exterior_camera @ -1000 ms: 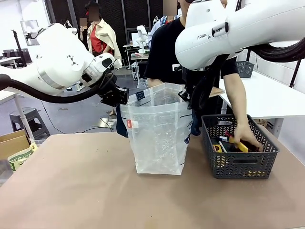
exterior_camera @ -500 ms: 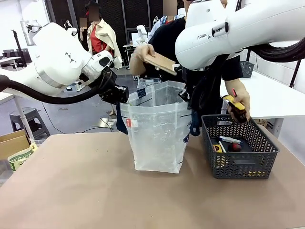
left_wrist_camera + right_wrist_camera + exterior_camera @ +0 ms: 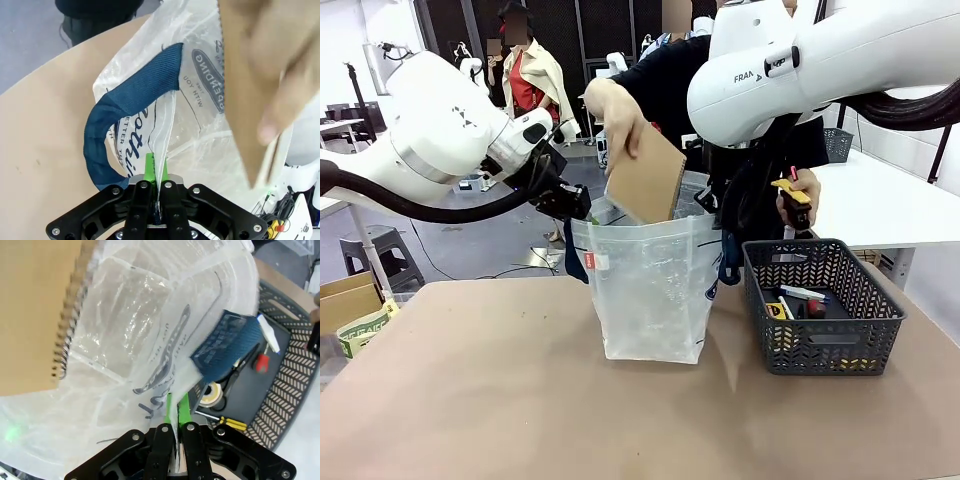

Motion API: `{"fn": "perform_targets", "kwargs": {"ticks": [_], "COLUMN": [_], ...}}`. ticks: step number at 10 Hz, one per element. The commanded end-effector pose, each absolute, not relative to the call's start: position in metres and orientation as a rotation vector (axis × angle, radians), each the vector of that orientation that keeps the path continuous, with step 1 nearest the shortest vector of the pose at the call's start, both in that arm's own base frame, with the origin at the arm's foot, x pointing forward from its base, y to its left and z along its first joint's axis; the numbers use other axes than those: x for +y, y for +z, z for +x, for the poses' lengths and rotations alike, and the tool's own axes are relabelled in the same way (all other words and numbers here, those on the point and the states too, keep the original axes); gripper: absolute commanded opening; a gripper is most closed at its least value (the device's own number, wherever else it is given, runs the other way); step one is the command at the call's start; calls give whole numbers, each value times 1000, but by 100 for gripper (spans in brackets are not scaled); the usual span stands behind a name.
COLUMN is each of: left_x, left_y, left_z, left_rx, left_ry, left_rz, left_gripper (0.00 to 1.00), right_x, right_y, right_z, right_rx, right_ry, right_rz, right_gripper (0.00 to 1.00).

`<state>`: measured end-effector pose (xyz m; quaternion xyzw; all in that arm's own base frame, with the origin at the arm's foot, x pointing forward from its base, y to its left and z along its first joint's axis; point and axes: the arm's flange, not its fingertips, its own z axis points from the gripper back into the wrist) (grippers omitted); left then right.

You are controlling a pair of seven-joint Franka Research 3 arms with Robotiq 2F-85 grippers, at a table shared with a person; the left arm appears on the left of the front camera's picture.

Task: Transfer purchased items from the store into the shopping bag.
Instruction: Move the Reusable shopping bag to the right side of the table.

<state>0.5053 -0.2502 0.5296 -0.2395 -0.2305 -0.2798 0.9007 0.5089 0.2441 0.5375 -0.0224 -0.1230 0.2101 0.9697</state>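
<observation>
The translucent shopping bag stands upright mid-table with its mouth held wide. My left gripper is shut on the bag's left rim, beside the dark blue handle. On the opposite rim my right gripper, seen closer as the right gripper, is also shut. A person's hand lowers a brown spiral notebook into the bag's mouth. Their other hand holds a yellow-and-black item above the dark grey basket. Small purchased items lie in the basket.
The person stands at the far side behind the bag. A cardboard box with a green-printed packet sits off the table's left edge. A white table stands at the back right. Bare tabletop spreads in front of the bag.
The person's one hand brought the brown notebook down to the bag's mouth. The other hand lifted a yellow item out of the basket. Both grippers kept their hold on the rim.
</observation>
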Motion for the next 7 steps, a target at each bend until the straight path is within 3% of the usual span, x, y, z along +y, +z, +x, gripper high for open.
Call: {"fn": "perform_targets", "kwargs": {"ticks": [1, 7], "left_x": [-241, -249], "left_y": [530, 529], "left_z": [501, 505], "left_rx": [-479, -471], "left_ry": [-620, -601], "left_rz": [-528, -495], "left_gripper": [0, 0], "right_x": [243, 243], "right_y": [537, 537], "right_z": [510, 510], "right_rx": [-244, -244], "right_ry": [418, 418], "right_rz": [-46, -46], "right_gripper": [0, 0]}}
